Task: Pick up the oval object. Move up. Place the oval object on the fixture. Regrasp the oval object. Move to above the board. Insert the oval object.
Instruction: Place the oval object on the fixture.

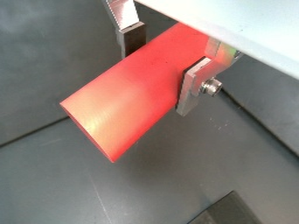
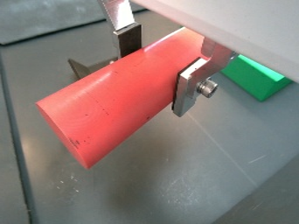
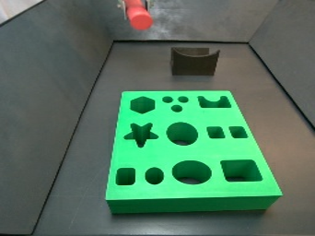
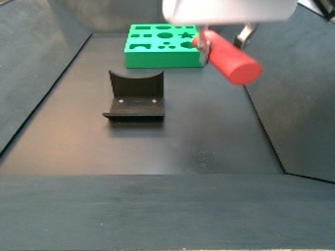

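While raised above the floor, the pincer (image 2: 162, 61) clamps its silver plates on the smooth red oval object (image 2: 117, 101).

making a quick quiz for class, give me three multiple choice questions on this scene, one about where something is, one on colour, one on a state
1. Where is the oval object?
A. held in the air by the gripper
B. lying on the fixture
C. pushed into the board

2. What colour is the board?
A. blue
B. green
C. yellow

3. How is the gripper?
A. open, nothing in it
B. shut on the oval object
C. out of sight

Answers:
1 A, both side views show the peg above the floor.
2 B, the slab is bright green.
3 B, the fingers press both sides of the peg in both wrist views.
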### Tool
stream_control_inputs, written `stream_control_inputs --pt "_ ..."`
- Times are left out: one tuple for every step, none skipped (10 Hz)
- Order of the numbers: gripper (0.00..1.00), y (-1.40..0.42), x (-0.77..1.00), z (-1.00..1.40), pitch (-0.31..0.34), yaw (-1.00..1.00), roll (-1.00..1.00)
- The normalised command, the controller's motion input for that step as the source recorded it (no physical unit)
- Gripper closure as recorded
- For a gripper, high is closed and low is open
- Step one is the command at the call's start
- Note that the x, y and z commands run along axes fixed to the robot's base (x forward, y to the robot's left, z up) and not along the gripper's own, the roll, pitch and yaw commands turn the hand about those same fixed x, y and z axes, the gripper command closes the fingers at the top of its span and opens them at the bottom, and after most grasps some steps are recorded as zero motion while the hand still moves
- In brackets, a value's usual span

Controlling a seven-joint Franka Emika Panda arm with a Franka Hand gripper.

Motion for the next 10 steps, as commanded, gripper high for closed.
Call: stream_control_inputs --pt "1.00 -0.01 -0.01 0.64 0.015 -0.01 -0.13" --pt "1.00 0.00 -0.01 0.44 0.022 -0.02 -0.13" --pt "1.00 0.00 0.00 0.30 0.026 -0.03 -0.14" --pt "1.00 -0.28 1.00 0.36 -0.374 -0.97 -0.22" --pt "1.00 -0.27 1.00 0.31 -0.343 -0.90 -0.22" --pt "1.00 -0.24 1.00 0.29 -0.261 -0.65 -0.17" --pt "1.00 -0.23 1.00 0.27 -0.191 -0.43 -0.12" --pt "1.00 -0.21 1.00 0.24 -0.111 -0.23 -0.07" --pt "1.00 -0.19 1.00 0.22 -0.060 -0.14 -0.07" --pt "1.00 -0.17 1.00 0.20 -0.015 -0.09 -0.06"
